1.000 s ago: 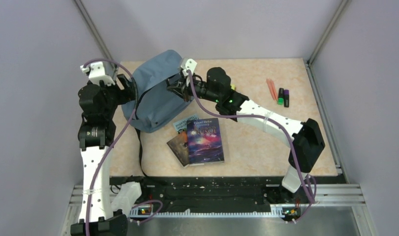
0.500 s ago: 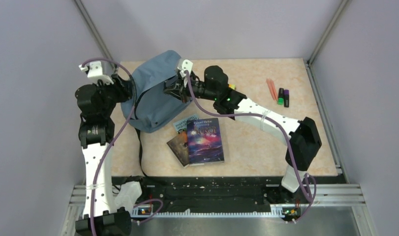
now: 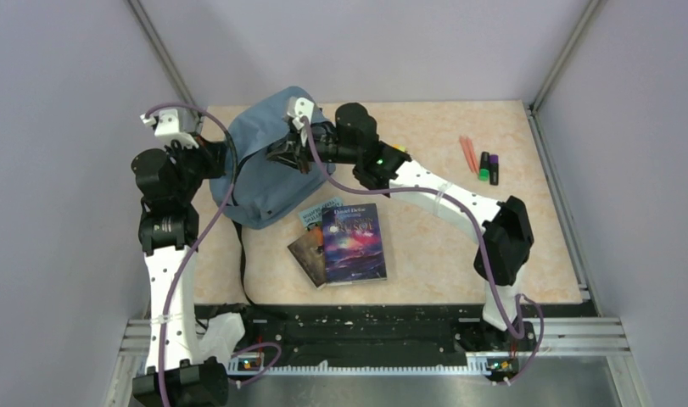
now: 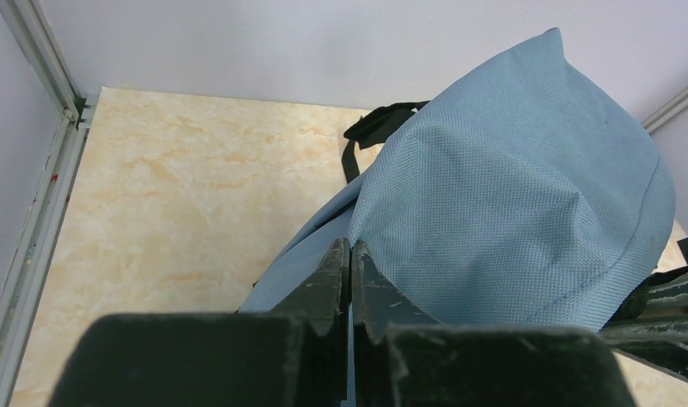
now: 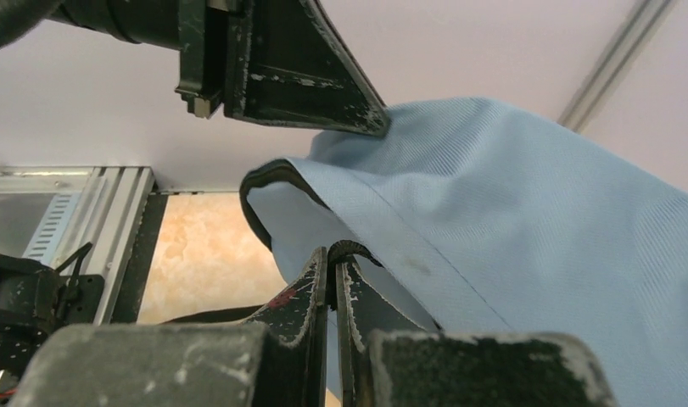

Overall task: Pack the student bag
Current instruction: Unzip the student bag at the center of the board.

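Matt, finely woven cloth on the student bag [image 4: 510, 178]; smooth marbled table [image 4: 170, 178] top; left gripper [image 4: 350, 248] black, scuffed, dull.

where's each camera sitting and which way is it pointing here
Top external: above and behind the bases, looking down at the table; both arms show.
Left wrist: on the left arm, looking along the shut left tool at the student bag.
Right wrist: on the right arm, looking along the shut right tool, pinching the bag's edge.
Shared: all three show the bag.
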